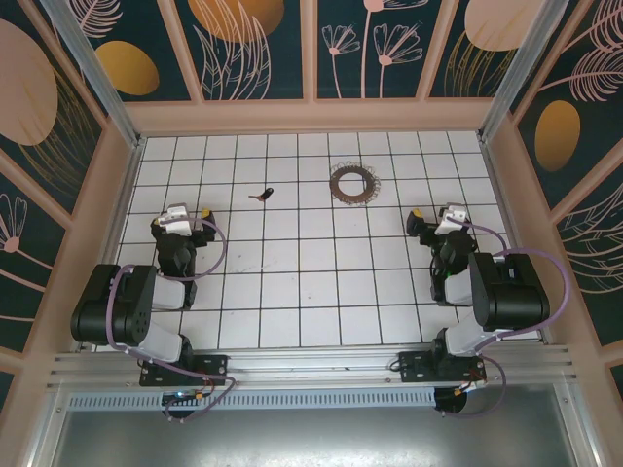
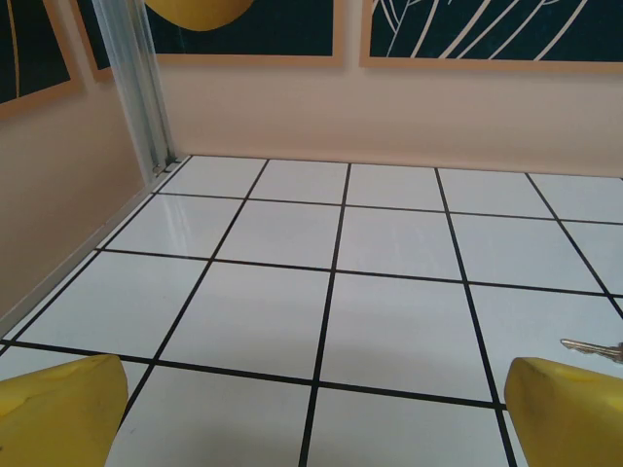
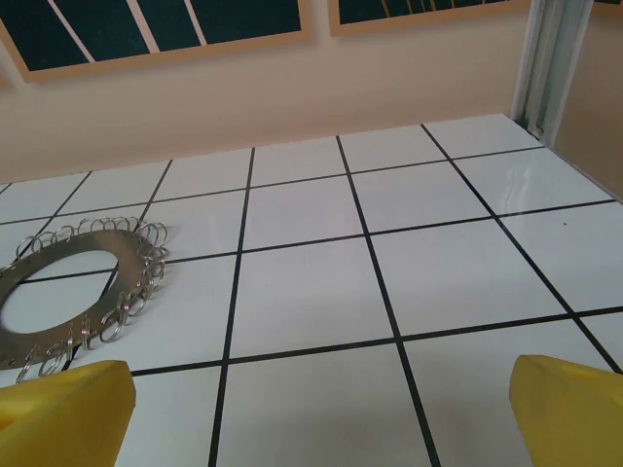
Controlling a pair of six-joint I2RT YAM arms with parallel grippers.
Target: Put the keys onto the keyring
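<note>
- Left gripper (image 2: 313, 420): yellow fingertips at opposite edges of its wrist view, spread wide, only bare tile between them. Holding nothing.
- Right gripper (image 3: 321, 416): same state, jaws wide, nothing gripped.
- Keys (image 1: 263, 194): one small dark piece with a thin reddish tail, lying flat on the white tiled table (image 1: 311, 282), ahead of the left gripper and to its right. A silvery tip shows at the right edge of the left wrist view.
- Keyring (image 1: 350, 183): flat on the tiles toward the far wall, near the keys but apart from them, ahead-left of the right gripper. The right wrist view shows a grey metal band (image 3: 88, 243) fringed with small wire loops.
- Handling, judged: keys light, rigid, thin, likely to skid on glossy tile; pinch across the dark body, not the tail.
- Keyring looks stiff and low; take the band edge, since the loops may snag.
</note>
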